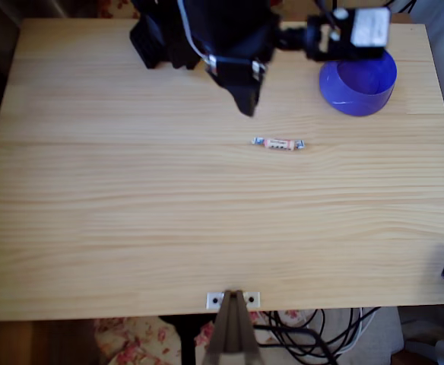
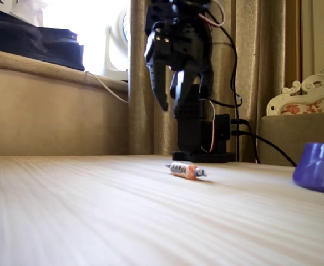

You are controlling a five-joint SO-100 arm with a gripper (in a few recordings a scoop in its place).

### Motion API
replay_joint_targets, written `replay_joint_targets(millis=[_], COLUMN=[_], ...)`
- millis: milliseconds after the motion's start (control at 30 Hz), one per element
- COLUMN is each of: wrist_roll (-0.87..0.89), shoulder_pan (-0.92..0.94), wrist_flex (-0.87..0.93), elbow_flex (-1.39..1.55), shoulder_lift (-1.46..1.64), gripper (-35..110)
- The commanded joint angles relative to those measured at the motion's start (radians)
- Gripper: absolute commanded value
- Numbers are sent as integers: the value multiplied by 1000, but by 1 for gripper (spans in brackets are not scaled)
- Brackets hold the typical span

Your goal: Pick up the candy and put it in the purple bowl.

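Observation:
The candy (image 1: 278,144) lies flat on the wooden table a little right of centre, a slim sweet with a pale pink-orange middle and twisted white-and-blue ends. In the fixed view the candy (image 2: 185,170) rests in front of the arm's base. The purple bowl (image 1: 357,84) stands upright at the back right, partly under the arm's motor block; the fixed view has the purple bowl (image 2: 319,167) at its right edge. My black gripper (image 1: 246,105) hangs in the air behind and left of the candy, well above the table. Its fingers (image 2: 162,94) point down, slightly apart, holding nothing.
The arm's black base (image 2: 202,157) sits at the table's back edge (image 1: 207,23), with cables trailing to the right. A camera stand (image 1: 233,327) is clamped at the front edge. The wide table front and left side are bare wood.

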Motion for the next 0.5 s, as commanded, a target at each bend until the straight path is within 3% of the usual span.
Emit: replay_joint_targets(millis=[0,467], wrist_roll=[-14,69], shoulder_pan=[-32,-84], wrist_flex=[-51,-245], elbow_flex=[-92,-132], shoulder_lift=[-83,-351], gripper=[12,21])
